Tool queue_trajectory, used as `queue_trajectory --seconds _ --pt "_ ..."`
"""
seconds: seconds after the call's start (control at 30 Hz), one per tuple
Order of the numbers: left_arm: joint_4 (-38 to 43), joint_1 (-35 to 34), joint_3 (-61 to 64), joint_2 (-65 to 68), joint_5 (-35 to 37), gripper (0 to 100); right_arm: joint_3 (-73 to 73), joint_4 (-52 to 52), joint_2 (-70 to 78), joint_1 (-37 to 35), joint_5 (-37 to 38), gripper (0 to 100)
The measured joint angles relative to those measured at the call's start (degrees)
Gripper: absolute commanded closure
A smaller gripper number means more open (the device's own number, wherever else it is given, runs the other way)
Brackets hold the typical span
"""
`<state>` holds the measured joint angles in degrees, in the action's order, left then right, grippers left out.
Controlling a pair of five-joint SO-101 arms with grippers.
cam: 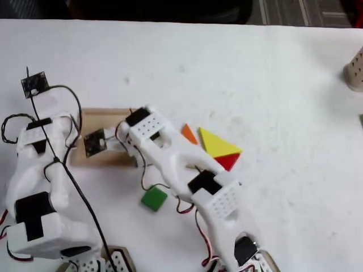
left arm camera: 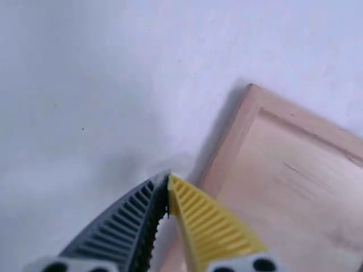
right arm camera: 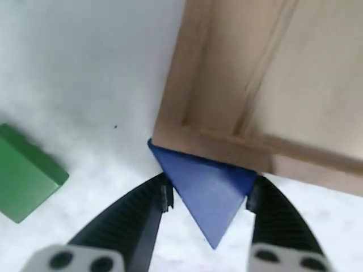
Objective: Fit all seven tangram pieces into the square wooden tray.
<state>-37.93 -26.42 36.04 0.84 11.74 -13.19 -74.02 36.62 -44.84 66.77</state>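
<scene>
By tray: blue triangle, R gripper

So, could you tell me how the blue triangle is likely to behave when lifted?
The blue triangle looks like a flat, rigid block, so it should probably stay stiff and not roll. Its edges slant between the right gripper's fingers, so it might twist or squirt out. Its smooth-looking faces may be slippery.

The tray wall stands against the blue triangle in the right pincer, while the floor inside lies open.
</scene>
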Motion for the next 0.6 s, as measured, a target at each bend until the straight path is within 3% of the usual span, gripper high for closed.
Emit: queue_trajectory --seconds 0.2,0.3,0.43,0.6 --pt "0.0 -0.44 0.0 0.0 0.0 97 -0.35 -2.11 0.0 3.96 -0.79 95.1" --pt "0.0 -0.44 0.0 0.0 0.0 97 -2.02 -2.46 0.0 5.63 -7.91 93.4" --pt "0.0 -0.44 0.0 0.0 0.0 97 -2.73 -3.08 0.09 6.42 -17.41 83.5" --pt "0.0 -0.44 0.0 0.0 0.0 97 -2.55 -4.04 0.09 6.07 -18.73 68.0"
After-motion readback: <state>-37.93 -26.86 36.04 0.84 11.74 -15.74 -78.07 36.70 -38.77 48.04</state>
